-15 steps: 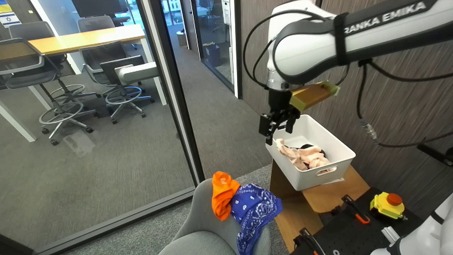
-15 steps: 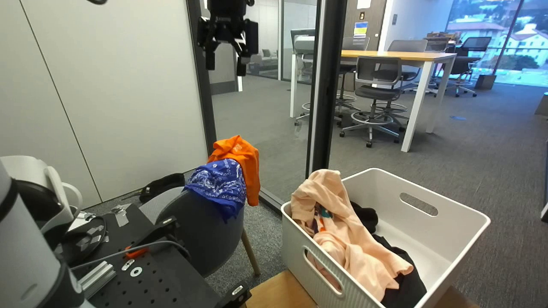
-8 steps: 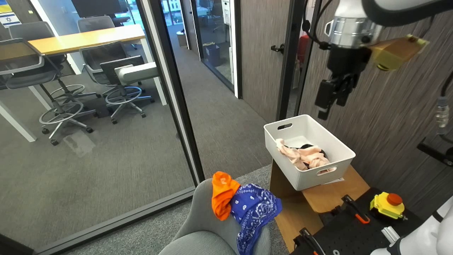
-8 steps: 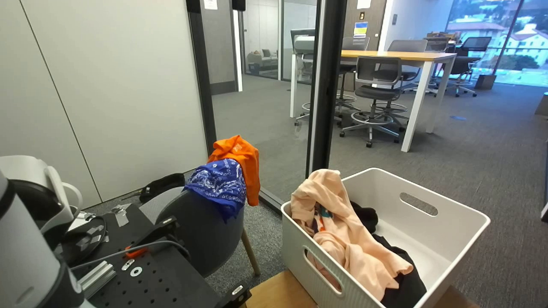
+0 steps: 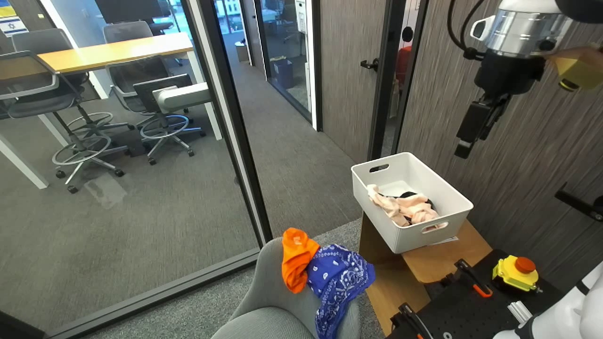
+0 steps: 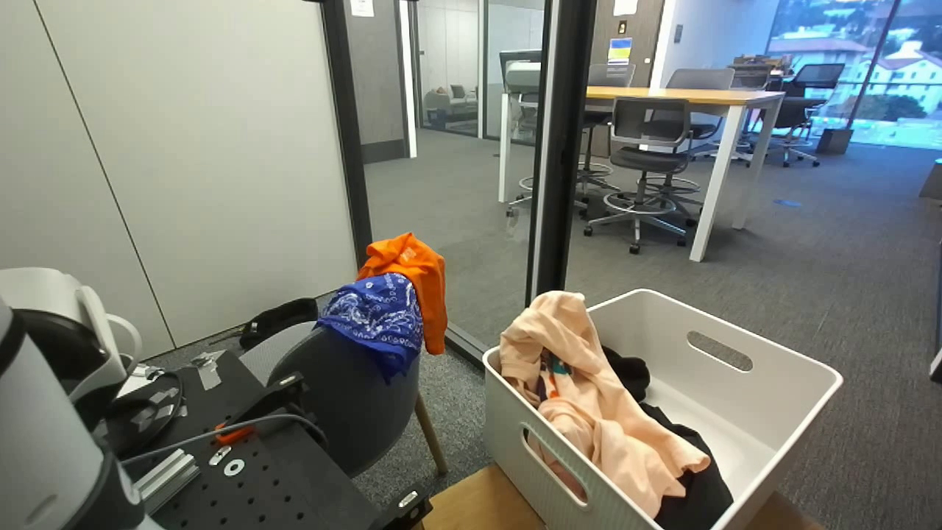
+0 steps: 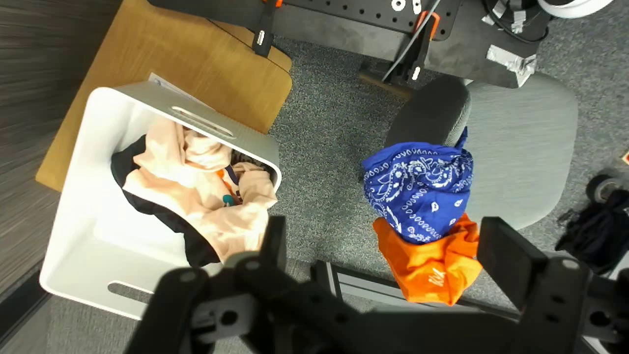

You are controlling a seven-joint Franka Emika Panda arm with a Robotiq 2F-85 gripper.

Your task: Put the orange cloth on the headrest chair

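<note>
The orange cloth [image 5: 297, 263] is draped over the top of the grey chair's backrest [image 5: 269, 278], beside a blue bandana. It also shows in an exterior view [image 6: 427, 283] on the chair [image 6: 346, 412]. In the wrist view, the orange cloth [image 7: 435, 273] hangs below the bandana, with the chair seat [image 7: 526, 152] to the right. My gripper [image 5: 472, 141] is high above and behind the white bin, well away from the cloth. In the wrist view, the gripper [image 7: 381, 241] has its fingers wide apart with nothing held between them.
A blue bandana [image 5: 341, 278] lies on the backrest. A white bin [image 5: 377, 221] on a wooden stand [image 5: 447, 256] holds a peach cloth [image 5: 414, 207] and black cloth. A black work surface [image 6: 272, 471] with clamps and a glass wall frame [image 5: 235, 117] are near the chair.
My gripper has risen and moved away from above the chair, to the right in an exterior view. It has left the top of another exterior view. The cloths and chair have not moved.
</note>
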